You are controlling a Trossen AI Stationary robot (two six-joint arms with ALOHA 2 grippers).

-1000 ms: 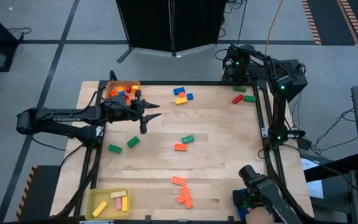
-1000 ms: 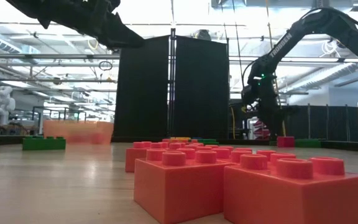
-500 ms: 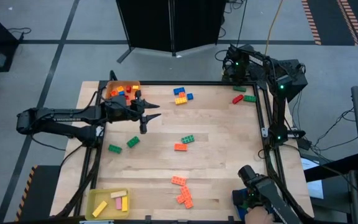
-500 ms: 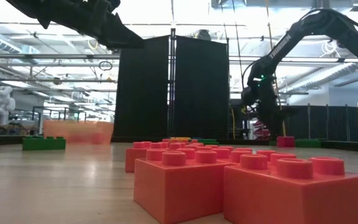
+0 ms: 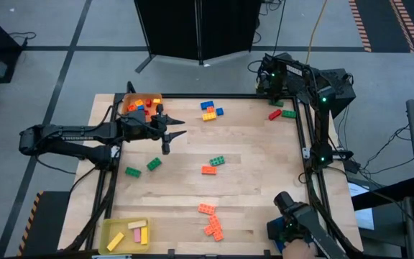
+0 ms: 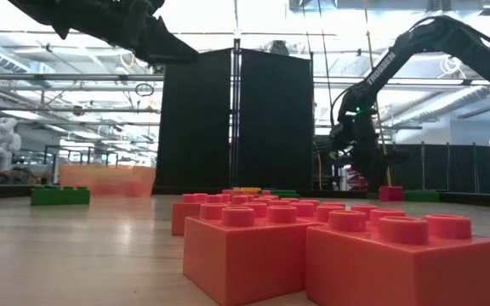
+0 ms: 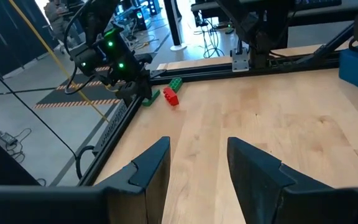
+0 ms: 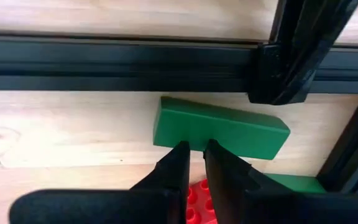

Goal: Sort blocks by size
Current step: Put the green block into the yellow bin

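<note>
Hidden or cut off:
- My right gripper (image 8: 193, 163): fingers nearly together, tips at the edge of a green block (image 8: 219, 132) lying against the black frame (image 8: 117, 62). Whether they pinch it I cannot tell; the tips cover the contact. From above, this gripper sits at the table's 1 o'clock corner, masked by its own wrist.
- Red block (image 8: 197, 199) under those fingers: only a studded sliver shows.
- Orange tray (image 5: 131, 105) at 11 o'clock: partly covered by my left arm.
- Low view: orange blocks (image 6: 313, 246) fill the foreground and screen most of the table.

In plain sight:
- My left gripper (image 7: 197, 165): fingers moderately apart, empty, raised above the board at about 10 o'clock, beside the orange tray.
- Blue, yellow and orange blocks (image 5: 210, 110) at 12 o'clock.
- Red and green pair (image 5: 282, 114) at 1 o'clock.
- Green blocks (image 5: 144, 167) at 9 o'clock; green and orange near centre (image 5: 213, 165).
- Orange cluster (image 5: 210, 220) at 6 o'clock.
- Yellow tray (image 5: 108, 232) at 7 o'clock holding yellow and pink bars.

Change from a second ago: the right arm has shifted slightly at its corner; left arm and blocks unmoved.
</note>
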